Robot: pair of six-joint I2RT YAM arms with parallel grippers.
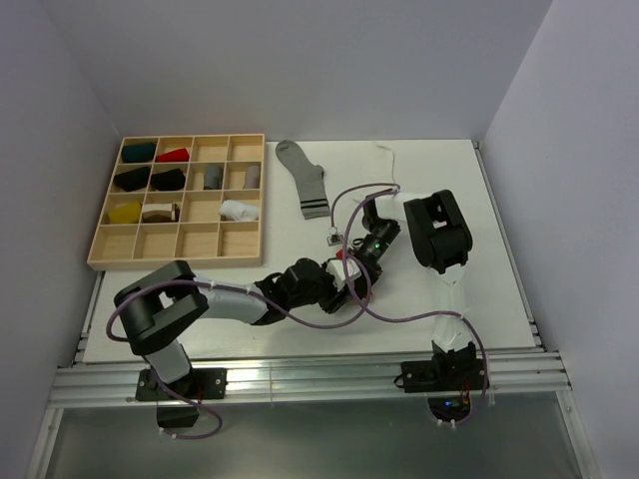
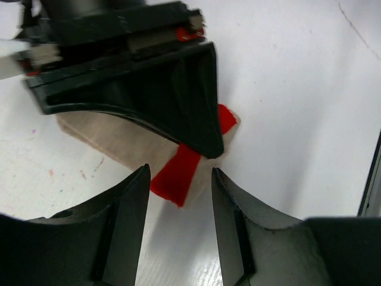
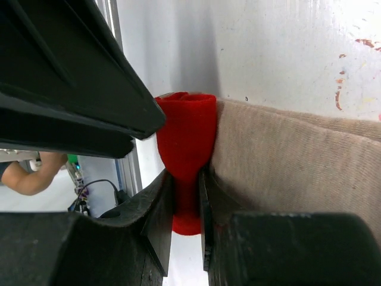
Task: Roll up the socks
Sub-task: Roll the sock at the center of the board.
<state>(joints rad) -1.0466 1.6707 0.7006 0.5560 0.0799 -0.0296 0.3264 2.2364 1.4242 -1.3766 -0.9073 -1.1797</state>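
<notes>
A beige sock (image 3: pixel 286 155) with a red end (image 3: pixel 186 125) lies on the white table. My right gripper (image 3: pixel 186 179) is shut on that red end, which bunches up between its jaws. In the left wrist view the beige sock (image 2: pixel 113 140) lies under the right gripper's black fingers (image 2: pixel 178 101). My left gripper (image 2: pixel 178 170) stands open just short of the red end (image 2: pixel 175 179), holding nothing. In the top view both grippers meet mid-table, left gripper (image 1: pixel 344 281) and right gripper (image 1: pixel 357 249), hiding most of this sock. A grey sock with dark stripes (image 1: pixel 305 180) lies flat farther back.
A wooden compartment tray (image 1: pixel 100 247) at the back left holds rolled socks in several cells. A white sock (image 1: pixel 387 160) lies at the back, right of the grey one. Purple cables (image 1: pixel 344 200) loop over the table around the arms. The table's front edge rail (image 2: pixel 372 179) runs close by.
</notes>
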